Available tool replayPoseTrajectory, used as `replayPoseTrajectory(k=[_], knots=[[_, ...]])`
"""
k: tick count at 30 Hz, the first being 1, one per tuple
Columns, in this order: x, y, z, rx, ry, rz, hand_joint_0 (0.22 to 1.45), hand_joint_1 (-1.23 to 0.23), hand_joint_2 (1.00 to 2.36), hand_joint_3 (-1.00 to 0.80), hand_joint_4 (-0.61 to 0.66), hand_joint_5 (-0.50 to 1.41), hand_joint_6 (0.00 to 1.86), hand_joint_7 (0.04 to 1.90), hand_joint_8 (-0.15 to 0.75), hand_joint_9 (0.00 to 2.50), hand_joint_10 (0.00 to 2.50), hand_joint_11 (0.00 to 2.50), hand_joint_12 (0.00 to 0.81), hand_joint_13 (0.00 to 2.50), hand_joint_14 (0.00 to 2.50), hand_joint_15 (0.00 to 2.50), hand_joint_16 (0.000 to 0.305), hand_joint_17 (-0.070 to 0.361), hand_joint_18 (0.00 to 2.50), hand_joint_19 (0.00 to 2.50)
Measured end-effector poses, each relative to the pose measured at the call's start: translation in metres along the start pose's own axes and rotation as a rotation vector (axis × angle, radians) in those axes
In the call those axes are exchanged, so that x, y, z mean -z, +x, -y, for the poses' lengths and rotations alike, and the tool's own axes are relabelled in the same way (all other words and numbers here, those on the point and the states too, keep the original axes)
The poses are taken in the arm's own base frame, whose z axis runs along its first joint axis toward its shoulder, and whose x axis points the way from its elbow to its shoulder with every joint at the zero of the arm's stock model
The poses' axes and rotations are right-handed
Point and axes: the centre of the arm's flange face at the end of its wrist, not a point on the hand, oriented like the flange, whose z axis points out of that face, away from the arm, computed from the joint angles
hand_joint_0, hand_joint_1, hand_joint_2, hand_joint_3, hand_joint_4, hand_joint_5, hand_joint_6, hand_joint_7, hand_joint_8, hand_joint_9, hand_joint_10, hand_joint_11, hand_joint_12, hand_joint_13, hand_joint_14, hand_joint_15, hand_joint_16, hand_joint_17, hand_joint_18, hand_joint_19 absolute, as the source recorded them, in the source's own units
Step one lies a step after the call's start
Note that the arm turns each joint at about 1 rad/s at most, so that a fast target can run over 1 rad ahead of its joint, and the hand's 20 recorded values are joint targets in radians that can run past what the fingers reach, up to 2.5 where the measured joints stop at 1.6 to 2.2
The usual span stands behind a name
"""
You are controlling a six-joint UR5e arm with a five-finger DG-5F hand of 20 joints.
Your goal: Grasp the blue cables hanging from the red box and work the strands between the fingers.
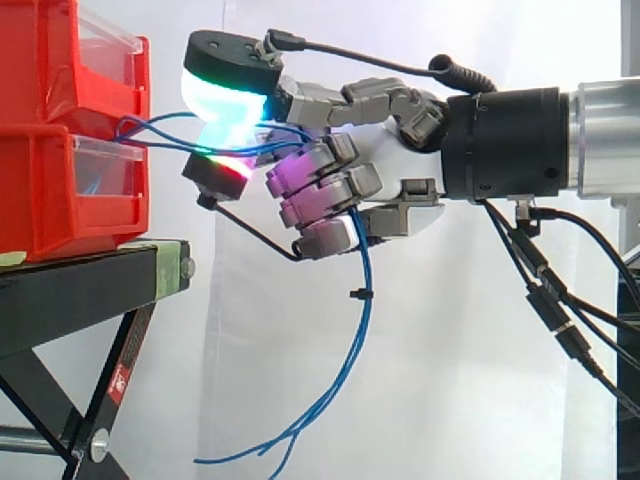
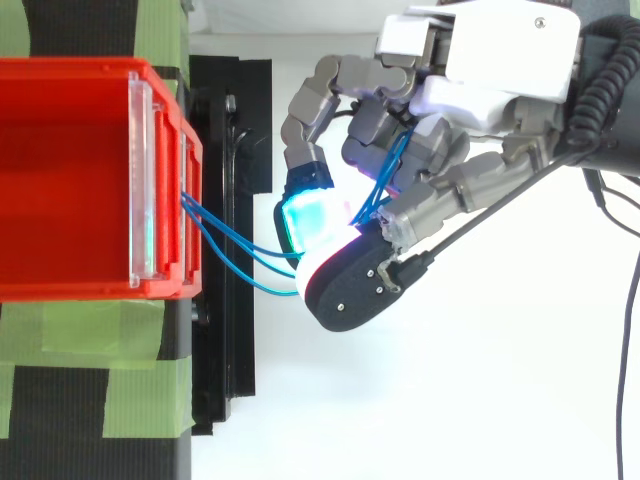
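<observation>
Hand [image 1: 385, 160] curled tight around blue cables [image 1: 367, 320], which run from your red box [image 1: 50, 200]. You see loose ends dangling below the fingers [image 1: 320, 185].

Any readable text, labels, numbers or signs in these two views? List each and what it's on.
Nothing can be read.
One sticker on the leg of the black stand: red and white print, too small to read.
No text is visible on the red bins, the robot hand or the blue cables.
</observation>
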Motion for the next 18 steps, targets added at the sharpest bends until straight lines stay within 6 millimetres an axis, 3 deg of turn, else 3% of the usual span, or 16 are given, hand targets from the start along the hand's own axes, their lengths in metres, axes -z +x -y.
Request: replayPoseTrajectory(k=[18], knots=[[0.0000,0.0000,-0.0001,0.000,0.000,0.000,0.83,-0.70,1.42,0.03,0.04,0.04,1.45,0.91,0.481,1.31,2.50,2.50,0.598,1.75,2.50,1.54,0.228,0.171,2.46,0.84]])
